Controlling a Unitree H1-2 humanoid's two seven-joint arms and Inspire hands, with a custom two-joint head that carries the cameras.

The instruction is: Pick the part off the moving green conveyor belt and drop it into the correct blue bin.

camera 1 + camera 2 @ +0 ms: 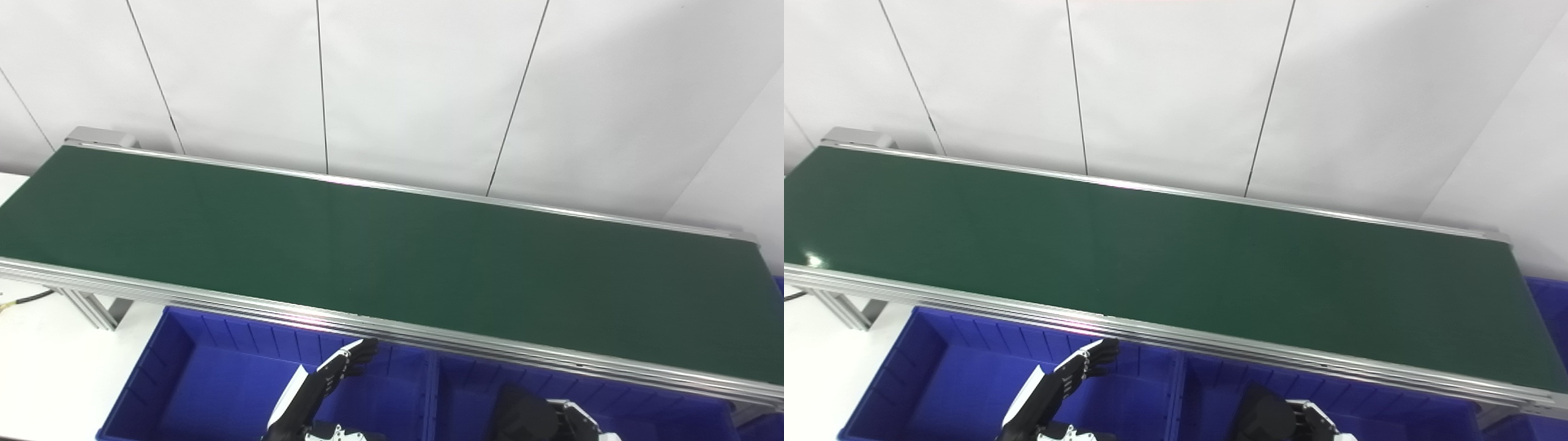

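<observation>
White panelled wall behind green conveyor belt (392, 245); no part visible on it. Two blue bins sit just below belt's near rail: left bin (202, 380), right bin (643, 410). Left hand (324, 380) over left bin, fingers (358, 354) extended, slightly apart, holding nothing. Right hand (545, 419) over right bin, fingers cut off, can't tell.

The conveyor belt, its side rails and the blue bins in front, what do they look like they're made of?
The conveyor belt looks like matte green rubber or PVC: smooth, with only a faint sheen. Its side rail seems to be brushed aluminium extrusion, silvery with long grooves and bright glints. The blue bins look like moulded plastic, glossy, with ribbed inner walls. The exact materials cannot be confirmed by look alone.
</observation>
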